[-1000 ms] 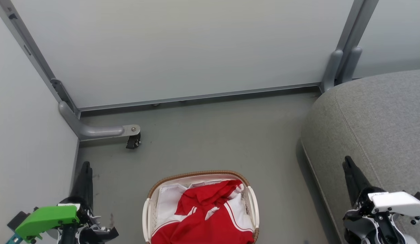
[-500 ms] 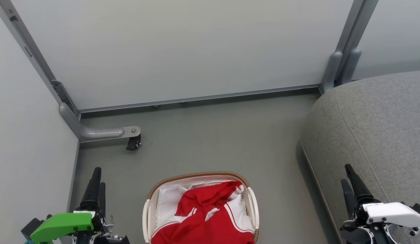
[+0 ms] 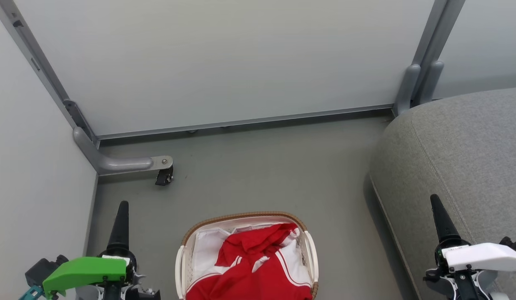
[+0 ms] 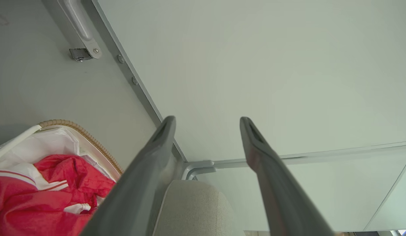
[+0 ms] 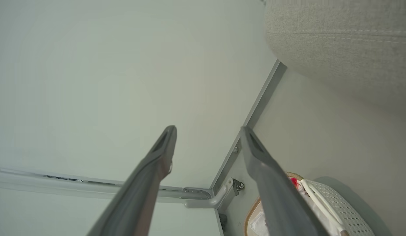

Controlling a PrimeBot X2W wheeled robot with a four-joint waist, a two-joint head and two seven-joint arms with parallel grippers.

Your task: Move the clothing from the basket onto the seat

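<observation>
Partition (image 3: 37, 179): pale panel down the left edge, its wheeled foot (image 3: 163, 176) parked on the floor (image 3: 262, 166), out of the way.
Left gripper (image 3: 122, 208): low left, beside the basket but apart from it, fingers pointing away, jaws spread wide with nothing between them.
Basket (image 3: 241, 216): low in the middle of the view, on the floor, between the two arms.
Clothing (image 3: 254, 266): red heap with white stripes, bunched inside the basket, white liner (image 3: 206, 248) showing at its left.
Seat (image 3: 470, 146): big grey cushion on the right, no garment on the part in view.
Right gripper (image 3: 436, 208): low right, over the seat's near edge, jaws wide too, holding nothing.
Step in hand: by the look of it, the reach for the first garment; nothing is lifted yet.
Doing it well: come down over the raised red fold, pinch cloth only and not the liner, lift clear of the rim, then carry right and set it well onto the cushion.
</observation>
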